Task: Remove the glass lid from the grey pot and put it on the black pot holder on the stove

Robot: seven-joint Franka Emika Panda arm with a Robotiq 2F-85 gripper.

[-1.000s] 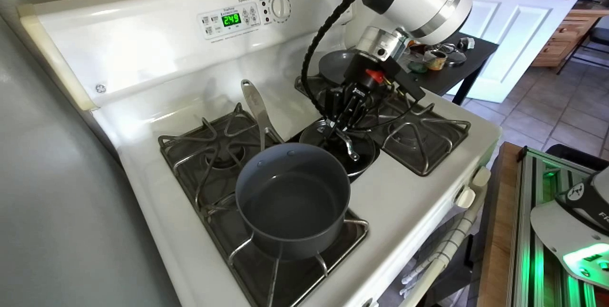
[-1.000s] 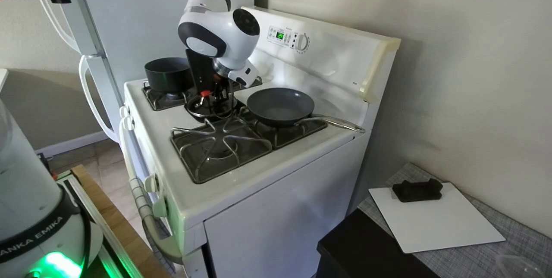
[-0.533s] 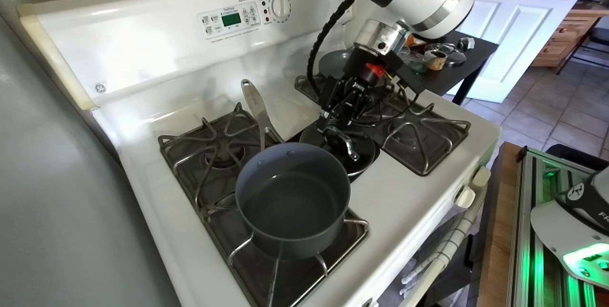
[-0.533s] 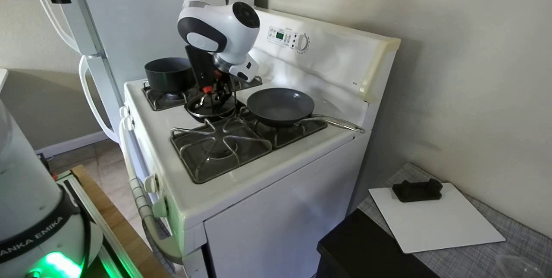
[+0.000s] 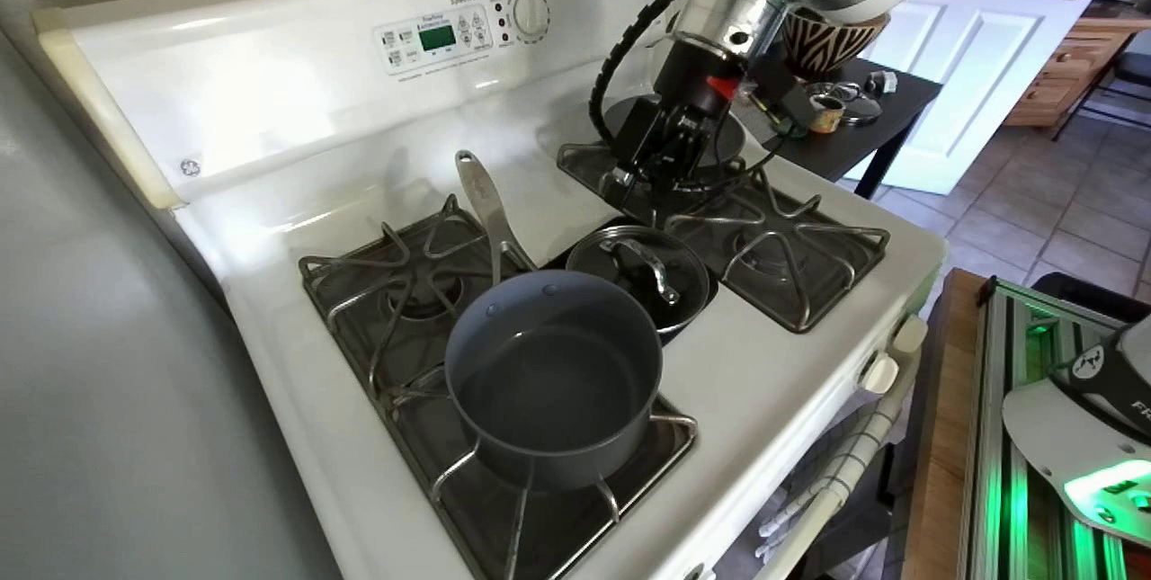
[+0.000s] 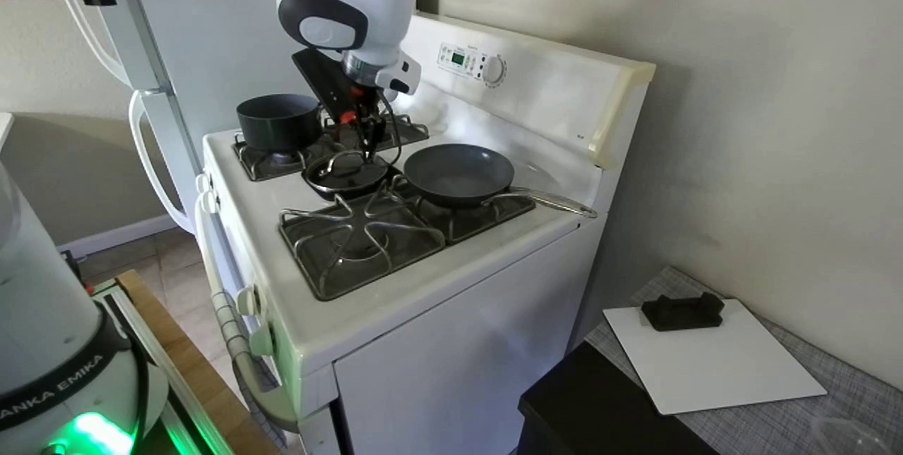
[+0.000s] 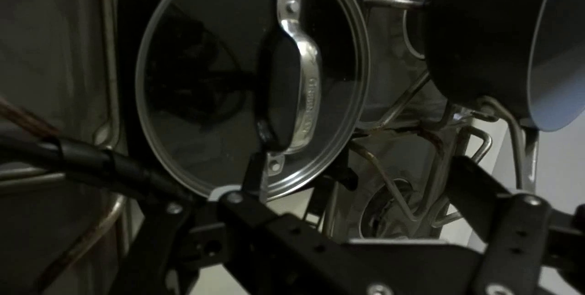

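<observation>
The glass lid (image 5: 685, 279), with its arched metal handle (image 7: 306, 89), lies flat in the middle of the white stove (image 5: 742, 373), between the left and right grates. Beneath it, the black pot holder (image 7: 131, 20) shows only as a dark margin around the rim. Uncovered, the grey pot (image 5: 553, 382) stands on a front burner, its long handle towards the back panel. My gripper (image 7: 363, 185) is open, fingers wide apart with nothing between them. In both exterior views it hangs above the rear side of the lid, off the handle. One fingertip overlaps the handle's lower end in the wrist view.
A dark frying pan (image 6: 458, 173) sits on a rear burner, its handle reaching over the stove's side. Raised metal grates (image 5: 773, 243) flank the lid. The control panel (image 5: 436, 39) rises behind. A fridge (image 6: 275, 25) stands beside the stove.
A second ago my fingers were close together at the lid's handle. They have spread apart, and the gripper has moved up and off the lid. The lid and pot have stayed put.
</observation>
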